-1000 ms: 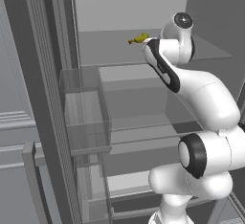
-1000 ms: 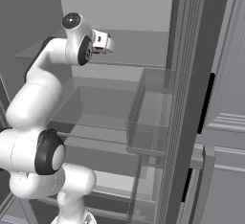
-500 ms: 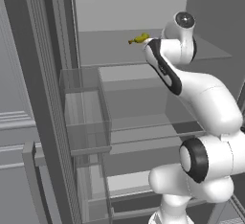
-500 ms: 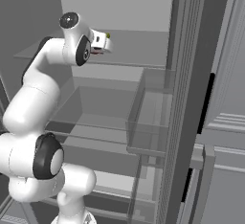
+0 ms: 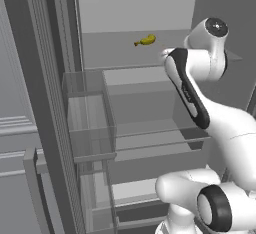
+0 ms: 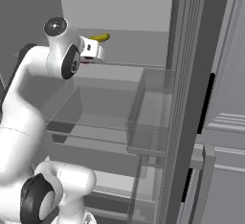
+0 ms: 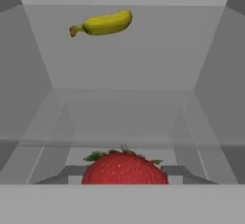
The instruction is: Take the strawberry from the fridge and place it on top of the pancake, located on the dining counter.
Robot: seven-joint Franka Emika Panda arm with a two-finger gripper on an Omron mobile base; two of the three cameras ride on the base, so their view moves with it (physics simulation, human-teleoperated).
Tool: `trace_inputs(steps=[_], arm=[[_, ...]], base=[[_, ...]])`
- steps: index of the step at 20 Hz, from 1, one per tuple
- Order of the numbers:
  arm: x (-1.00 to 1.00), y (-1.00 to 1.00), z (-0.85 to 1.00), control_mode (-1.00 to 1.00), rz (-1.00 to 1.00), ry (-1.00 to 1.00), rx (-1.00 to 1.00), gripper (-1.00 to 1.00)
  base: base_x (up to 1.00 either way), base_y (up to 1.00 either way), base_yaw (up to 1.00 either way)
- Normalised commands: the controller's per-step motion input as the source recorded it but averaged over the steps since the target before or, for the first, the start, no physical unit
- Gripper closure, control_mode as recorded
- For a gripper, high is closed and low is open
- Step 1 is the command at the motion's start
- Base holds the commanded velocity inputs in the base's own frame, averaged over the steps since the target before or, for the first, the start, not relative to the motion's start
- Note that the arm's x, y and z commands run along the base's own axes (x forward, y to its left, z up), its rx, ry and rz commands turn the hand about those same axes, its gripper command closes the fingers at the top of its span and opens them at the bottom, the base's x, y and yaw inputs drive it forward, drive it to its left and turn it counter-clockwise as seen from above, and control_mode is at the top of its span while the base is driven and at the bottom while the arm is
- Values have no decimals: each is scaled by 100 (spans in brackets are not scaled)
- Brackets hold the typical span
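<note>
1. The fridge (image 5: 45,103) stands open, its pale interior and glass shelves (image 5: 150,140) showing in both base views.
2. The white arm (image 5: 200,103) reaches in at the upper shelf.
3. A banana (image 7: 101,23) lies farther back on that shelf.
4. The pincer (image 6: 94,50) is closed on the strawberry (image 7: 124,168), which sits between its fingertips at the shelf's front.

I'm looking into a rendered home kitchen. The fridge (image 5: 95,128) is standing open in front of my cameras, showing its pale interior, glass shelves and a clear door bin. Food is sitting on the upper shelf: a yellow banana (image 7: 101,23) toward the back, while a red strawberry (image 7: 124,168) is held between my gripper's fingers. Light grey panelled cabinets (image 6: 225,137) are flanking the fridge.
</note>
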Motion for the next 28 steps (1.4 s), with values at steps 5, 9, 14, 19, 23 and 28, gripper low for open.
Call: trace_inputs(steps=[5,9,14,19,23,28], arm=[[-100,0,0,-100,2,1,0,100],[-78,0,-9,-100,2,4,0,100],[-38,8,-34,-100,10,10,-13,100],[-13,0,-32,-100,0,4,-3,100],[0,0,0,100,0,0,0,100],[0,0,0,100,0,0,0,100]], base=[[0,0,0],[0,0,0],[0,0,0],[0,0,0],[-96,0,1],[-100,0,3]])
